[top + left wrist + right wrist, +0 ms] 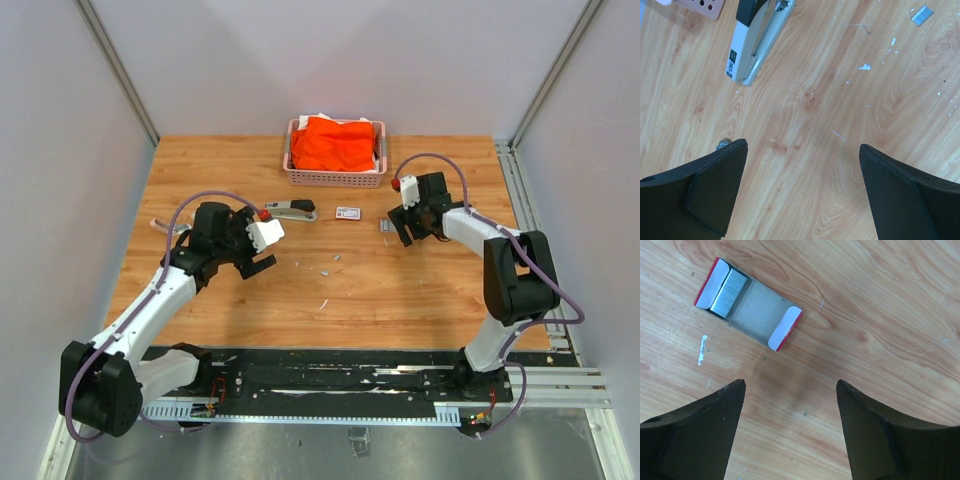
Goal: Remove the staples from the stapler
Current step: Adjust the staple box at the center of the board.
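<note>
The grey-and-black stapler point(292, 210) lies on the table in front of the basket; it also shows top left in the left wrist view point(752, 40). A short silvery strip of staples point(922, 14) lies loose on the wood to its right. A block of staples point(730, 292) sits in one end of a small open box point(757, 315) with red sides and white flaps. My left gripper point(262, 262) point(802, 146) is open and empty over bare wood below the stapler. My right gripper point(400, 232) point(790, 382) is open and empty, just short of the box.
A pink basket point(335, 179) holding orange cloth stands at the back middle. A small white box with a red label point(348, 212) lies right of the stapler. Tiny white bits point(330, 262) dot the wood in the middle. A metal rail point(520, 190) runs along the table's right edge.
</note>
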You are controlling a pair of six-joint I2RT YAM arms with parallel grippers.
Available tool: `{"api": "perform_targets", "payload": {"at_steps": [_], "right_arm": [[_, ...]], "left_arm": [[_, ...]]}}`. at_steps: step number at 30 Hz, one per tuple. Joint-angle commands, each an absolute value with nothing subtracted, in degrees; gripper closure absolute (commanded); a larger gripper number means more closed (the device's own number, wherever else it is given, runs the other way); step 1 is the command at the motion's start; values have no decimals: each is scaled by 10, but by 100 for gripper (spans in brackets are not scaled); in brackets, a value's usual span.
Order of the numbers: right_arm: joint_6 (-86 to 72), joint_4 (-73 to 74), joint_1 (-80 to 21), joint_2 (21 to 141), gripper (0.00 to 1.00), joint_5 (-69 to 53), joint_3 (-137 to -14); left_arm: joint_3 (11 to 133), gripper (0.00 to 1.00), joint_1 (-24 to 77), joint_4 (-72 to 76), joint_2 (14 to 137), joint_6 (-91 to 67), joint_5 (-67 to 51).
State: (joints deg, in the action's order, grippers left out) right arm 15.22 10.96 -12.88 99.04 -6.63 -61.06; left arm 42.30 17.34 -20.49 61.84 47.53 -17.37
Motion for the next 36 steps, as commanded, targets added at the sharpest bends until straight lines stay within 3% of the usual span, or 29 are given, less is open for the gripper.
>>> {"api": "perform_targets", "payload": {"at_steps": [1,36], "right_arm": [[180,125,-132,1005,25,-22,-634],[189,174,-133,1129,24,38,-772]], "left_arm": [[412,2,173,-172,603,462,-175],[392,2,173,-127,596,445,-155]]}}
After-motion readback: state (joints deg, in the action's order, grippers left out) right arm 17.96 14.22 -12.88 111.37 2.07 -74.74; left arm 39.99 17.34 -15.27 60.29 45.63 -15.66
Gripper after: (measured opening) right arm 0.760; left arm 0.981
